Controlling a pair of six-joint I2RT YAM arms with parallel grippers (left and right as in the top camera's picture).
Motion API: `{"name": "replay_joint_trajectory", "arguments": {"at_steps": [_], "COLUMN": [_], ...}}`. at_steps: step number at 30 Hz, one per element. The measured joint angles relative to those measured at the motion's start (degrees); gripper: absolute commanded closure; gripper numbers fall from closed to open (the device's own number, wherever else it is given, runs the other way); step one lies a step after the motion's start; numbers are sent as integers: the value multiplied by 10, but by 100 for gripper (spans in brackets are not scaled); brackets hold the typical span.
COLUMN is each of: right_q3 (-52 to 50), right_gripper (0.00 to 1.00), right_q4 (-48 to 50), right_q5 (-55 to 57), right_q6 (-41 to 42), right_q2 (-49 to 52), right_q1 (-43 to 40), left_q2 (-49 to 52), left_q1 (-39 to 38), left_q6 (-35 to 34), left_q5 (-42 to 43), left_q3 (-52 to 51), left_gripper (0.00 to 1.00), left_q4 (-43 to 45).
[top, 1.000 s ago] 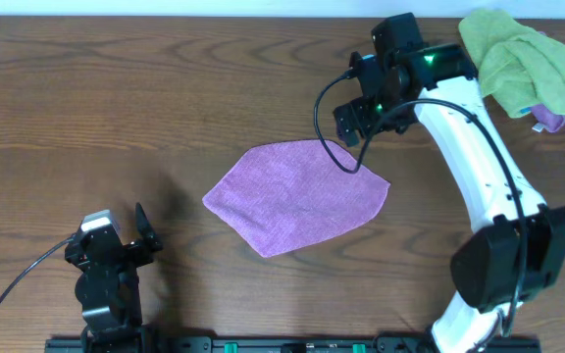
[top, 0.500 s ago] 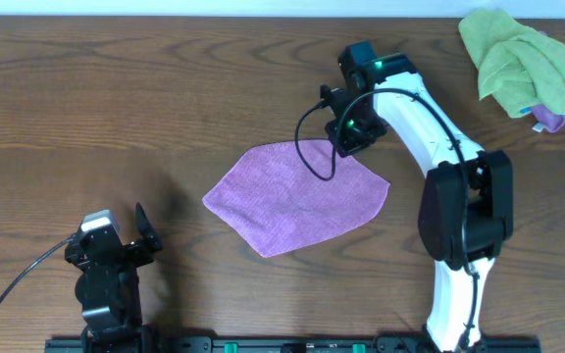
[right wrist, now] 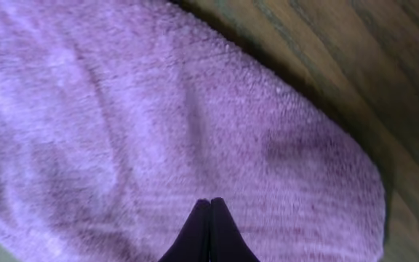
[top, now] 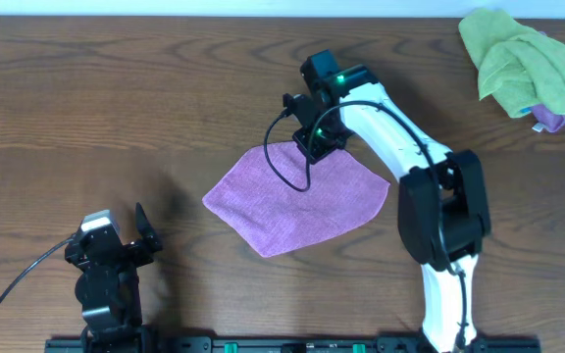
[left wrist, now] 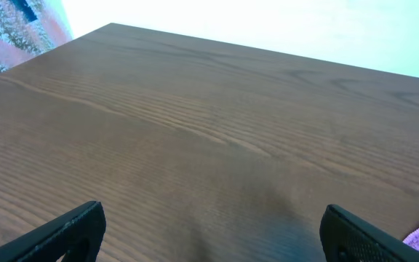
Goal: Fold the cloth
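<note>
One fuzzy purple cloth (top: 297,196) lies flat on the wood-grain table (top: 116,98), right gripper (right wrist: 210,205) clenched above it.

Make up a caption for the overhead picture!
Right gripper, shut, at the far edge of a flat purple cloth on a wooden table.

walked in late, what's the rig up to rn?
The right gripper is over the far edge of the purple cloth, its jaws shut together; whether it has pinched any fabric is not clear. The cloth lies flat and unfolded on the table, so no fold is made yet. The left gripper sits at the near left with its jaws open and empty. A green cloth is bunched at the far right corner.
</note>
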Motion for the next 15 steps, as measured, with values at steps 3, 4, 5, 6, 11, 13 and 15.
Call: {"name": "replay_joint_trajectory", "arguments": {"at_steps": [3, 4, 5, 6, 11, 13, 15], "right_q3": [0, 0, 0, 0, 0, 0, 1], "right_gripper": [99, 99, 99, 99, 99, 99, 99], "right_q4": [21, 25, 28, 30, 33, 33, 35], "right_q5": [1, 1, 1, 1, 0, 0, -2], "right_q6": [-1, -1, -1, -1, -1, -1, -1], "right_q2": [14, 16, 16, 18, 37, 51, 56], "right_q1": [0, 0, 0, 0, 0, 0, -1], "left_q2": [0, 0, 0, 0, 0, 0, 0], "left_q1": [0, 0, 0, 0, 0, 0, 0], "left_q6": [0, 0, 0, 0, 0, 0, 0], "left_q5": [0, 0, 0, 0, 0, 0, 0], "left_q3": [0, 0, 0, 0, 0, 0, 0], "left_gripper": [5, 5, 5, 4, 5, 4, 5], "left_q4": [0, 0, 0, 0, 0, 0, 0]}}
